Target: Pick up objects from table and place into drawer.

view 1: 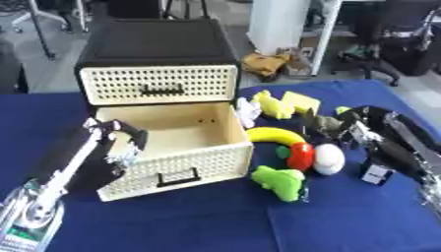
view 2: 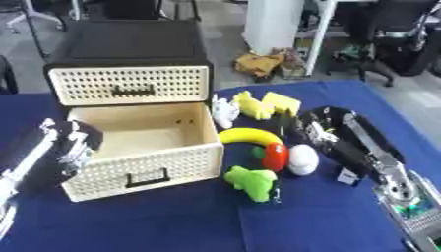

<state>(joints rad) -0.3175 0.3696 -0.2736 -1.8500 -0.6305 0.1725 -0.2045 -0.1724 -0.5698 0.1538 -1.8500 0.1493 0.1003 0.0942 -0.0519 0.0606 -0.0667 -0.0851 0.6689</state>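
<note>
Below, open drawer (view 1: 185, 147) holds nothing visible, left hand (view 1: 120, 140) fingers curled at its rim, right hand (view 2: 314, 129) fingers' state unclear.

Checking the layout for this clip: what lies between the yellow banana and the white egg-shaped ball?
A red tomato-like toy sits between the yellow banana and the white egg-shaped ball, touching or nearly touching both. It shows most plainly in the left eye view.

Both arms are silver with black grippers; the left hand (view 1: 120, 142) shows black fingers at lower left, the right hand (view 2: 314, 129) black at right, green circuitry near the forearms' bases.
</note>
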